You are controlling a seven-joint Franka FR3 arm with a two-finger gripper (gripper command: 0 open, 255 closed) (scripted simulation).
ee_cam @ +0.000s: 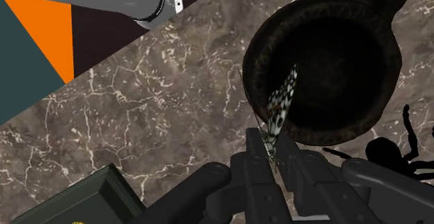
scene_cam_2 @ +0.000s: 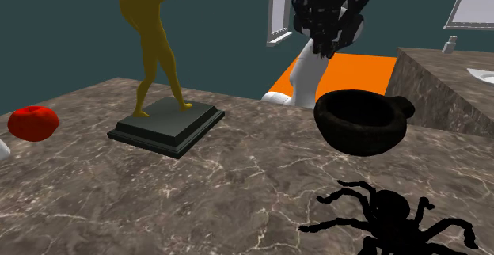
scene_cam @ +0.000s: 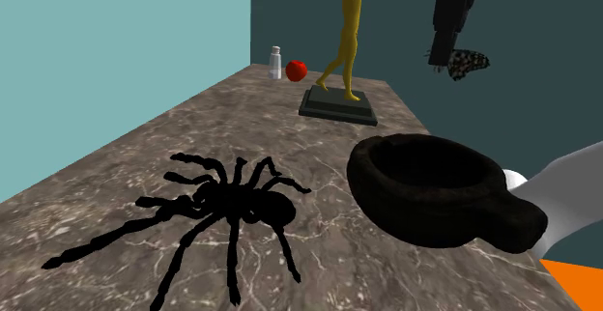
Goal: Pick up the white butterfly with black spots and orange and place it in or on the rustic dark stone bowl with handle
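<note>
The all-black two-finger hand (ee_cam: 273,154) is clamped on the white butterfly with black spots (ee_cam: 280,104), which is seen edge-on between the fingers. In the shoulder view the hand (scene_cam: 446,61) holds the butterfly (scene_cam: 469,65) in the air, clear of the brown veined marble surface (scene_cam: 126,164). The dark, rough stone bowl with a stub handle (scene_cam: 435,234) sits on the surface below. A black spider figure (scene_cam: 227,208) lies beside the bowl. A golden statue on a dark base (scene_cam: 348,39), a red fruit (scene_cam: 296,70) and a white shaker (scene_cam: 275,63) stand farther back.
</note>
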